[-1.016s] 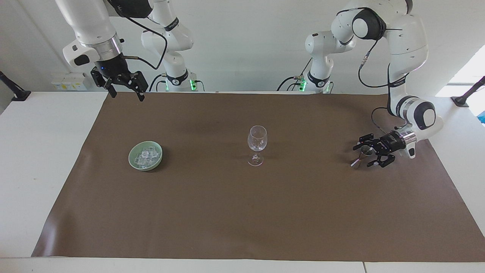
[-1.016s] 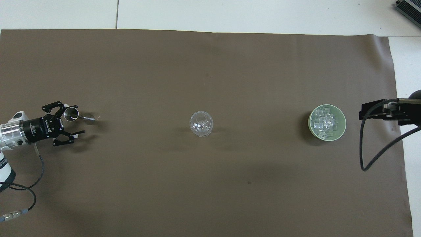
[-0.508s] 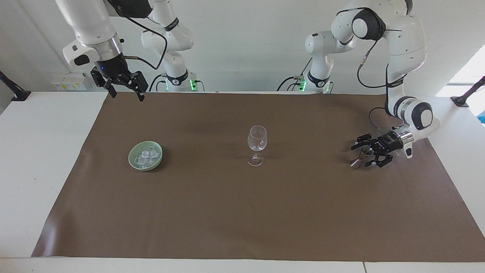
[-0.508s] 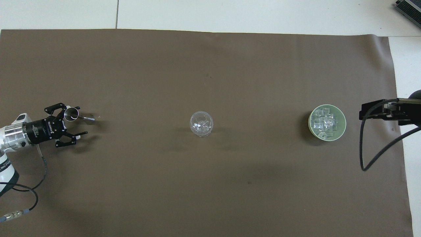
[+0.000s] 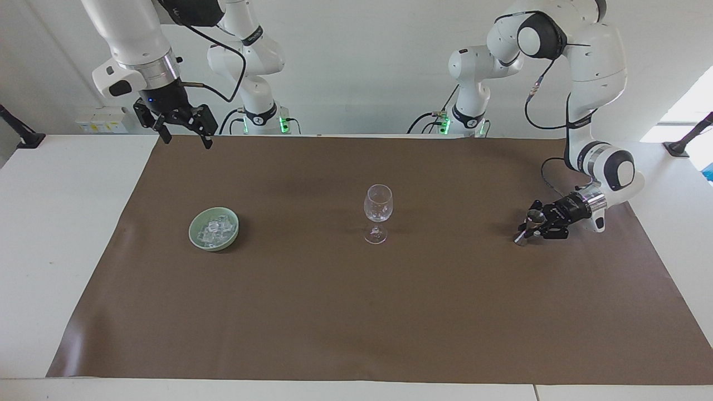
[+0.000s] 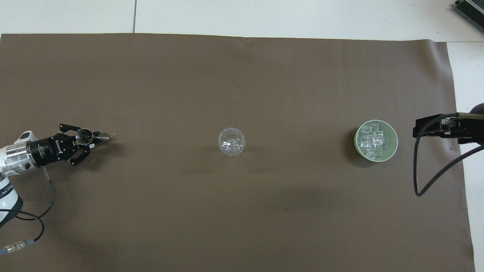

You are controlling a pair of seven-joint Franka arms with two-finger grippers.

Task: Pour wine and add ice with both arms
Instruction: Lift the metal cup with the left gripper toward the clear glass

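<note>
**Left gripper closes on the small metal cup**

The left gripper, low over the brown mat at the left arm's end of the table, has just drawn its fingers in around the small metal cup. A moment earlier they stood wide on either side of it; now they pinch it. The cup has not left the mat, so the grasp is made but the lift has not begun. This looks like the opening of the pouring step: the cup would next have to travel to the wine glass, which stands upright at the middle of the mat, apparently empty.

The right gripper has not moved. It hangs high over the mat, at the right arm's end, fingers apart and holding nothing, and waits. The ice lies untouched in the green bowl, toward the right arm's end, well apart from the glass.

The overhead view looks down into the cup and shows the left gripper's fingers meeting around it. The facing view shows instead how low that gripper sits, and how high the right one hangs; from overhead only part of the right gripper shows.
</note>
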